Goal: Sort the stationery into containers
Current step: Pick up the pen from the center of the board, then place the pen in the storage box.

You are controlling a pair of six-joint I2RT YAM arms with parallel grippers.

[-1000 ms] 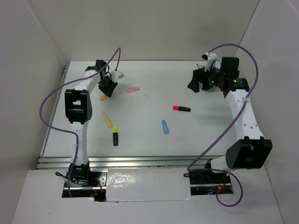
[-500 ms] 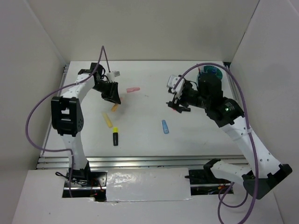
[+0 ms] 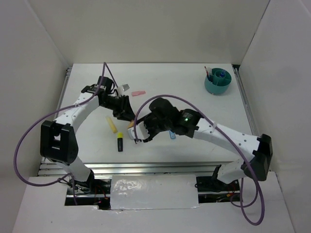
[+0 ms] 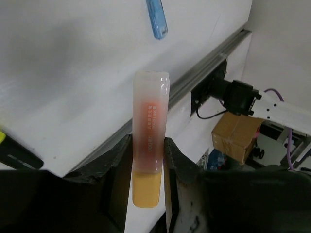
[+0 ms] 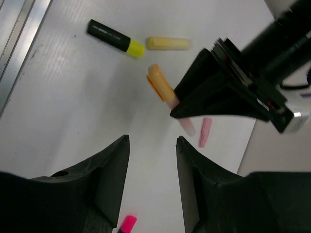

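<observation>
An orange highlighter [image 4: 150, 145] with a clear cap is clamped in my left gripper [image 4: 147, 141], which is shut on it. From above, that left gripper [image 3: 124, 114] hangs over the table's left middle. My right gripper [image 3: 139, 134] hovers just in front of it and stands open with nothing between its fingertips [image 5: 153, 141]. In the right wrist view the orange highlighter [image 5: 162, 83] sticks out of the left gripper [image 5: 228, 92]. A pink marker tip [image 5: 127, 224] shows at that view's bottom edge. The teal container [image 3: 217, 81] stands at the back right.
On the table lie a yellow marker [image 3: 112, 124], a black-and-yellow highlighter [image 3: 119, 141], a pink marker [image 3: 139, 92] and a blue marker [image 3: 171, 135] half under the right arm. The two grippers are close together. The table's metal front rail [image 3: 146, 167] runs along the near edge.
My right arm has swung from the teal container across to the left middle, its jaws narrowing. My left gripper has carried the orange highlighter forward and toward the centre.
</observation>
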